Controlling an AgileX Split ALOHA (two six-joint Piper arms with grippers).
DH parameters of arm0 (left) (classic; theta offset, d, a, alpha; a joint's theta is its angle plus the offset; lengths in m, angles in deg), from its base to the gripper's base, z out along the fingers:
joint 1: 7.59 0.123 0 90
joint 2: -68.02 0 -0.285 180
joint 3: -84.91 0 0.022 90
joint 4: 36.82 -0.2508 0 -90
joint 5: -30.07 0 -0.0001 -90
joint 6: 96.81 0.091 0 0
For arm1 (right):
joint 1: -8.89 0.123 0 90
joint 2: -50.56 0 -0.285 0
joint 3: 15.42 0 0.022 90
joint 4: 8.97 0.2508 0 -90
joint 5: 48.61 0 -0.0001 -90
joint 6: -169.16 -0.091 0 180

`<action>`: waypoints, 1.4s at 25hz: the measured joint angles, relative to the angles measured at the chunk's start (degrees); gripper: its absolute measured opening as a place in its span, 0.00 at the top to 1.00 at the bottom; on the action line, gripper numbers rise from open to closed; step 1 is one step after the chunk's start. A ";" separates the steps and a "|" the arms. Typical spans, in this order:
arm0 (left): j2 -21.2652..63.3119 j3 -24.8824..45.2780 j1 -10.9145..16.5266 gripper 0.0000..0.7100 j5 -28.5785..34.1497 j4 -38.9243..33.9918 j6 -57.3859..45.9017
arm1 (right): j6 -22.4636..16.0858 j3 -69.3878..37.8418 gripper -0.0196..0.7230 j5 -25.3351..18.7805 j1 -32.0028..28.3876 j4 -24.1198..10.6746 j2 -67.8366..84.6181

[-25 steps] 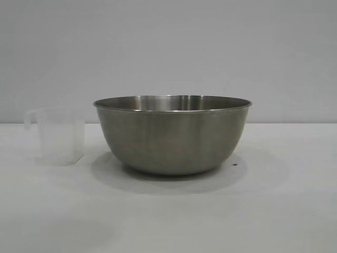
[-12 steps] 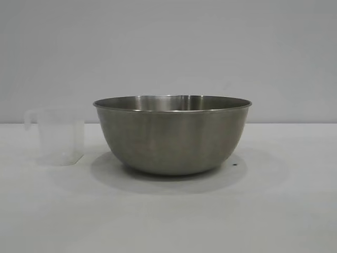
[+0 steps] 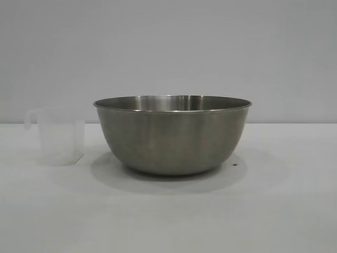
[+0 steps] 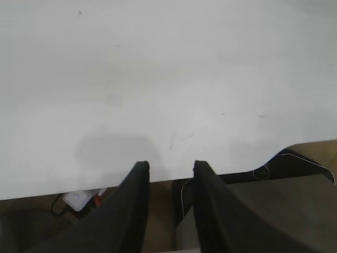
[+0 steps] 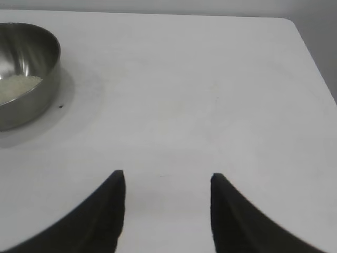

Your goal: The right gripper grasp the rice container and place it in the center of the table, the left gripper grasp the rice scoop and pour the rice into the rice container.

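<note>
The rice container (image 3: 172,134), a large steel bowl, stands on the white table (image 3: 284,211) in the middle of the exterior view. The right wrist view shows it (image 5: 23,74) with white rice (image 5: 18,87) inside. The rice scoop (image 3: 58,136), a clear plastic cup with a handle, stands upright just left of the bowl, apart from it. Neither arm appears in the exterior view. My left gripper (image 4: 171,166) is open over the table's edge with nothing between its fingers. My right gripper (image 5: 167,176) is open and empty above bare table, well away from the bowl.
A small dark speck (image 3: 235,164) lies on the table right of the bowl. Past the table's edge in the left wrist view are a white box (image 4: 78,198) with cables and a dark frame (image 4: 295,163). The table's corner (image 5: 288,22) shows in the right wrist view.
</note>
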 joint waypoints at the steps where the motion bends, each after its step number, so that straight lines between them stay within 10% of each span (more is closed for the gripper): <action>1: 0.00 0.00 0.00 0.77 0.00 0.00 0.00 | 0.00 0.00 0.54 0.00 0.00 0.00 0.00; 35: 33.00 0.45 0.00 0.69 1.37 -1.39 -2.81 | 0.00 0.00 0.54 0.00 0.00 0.00 0.00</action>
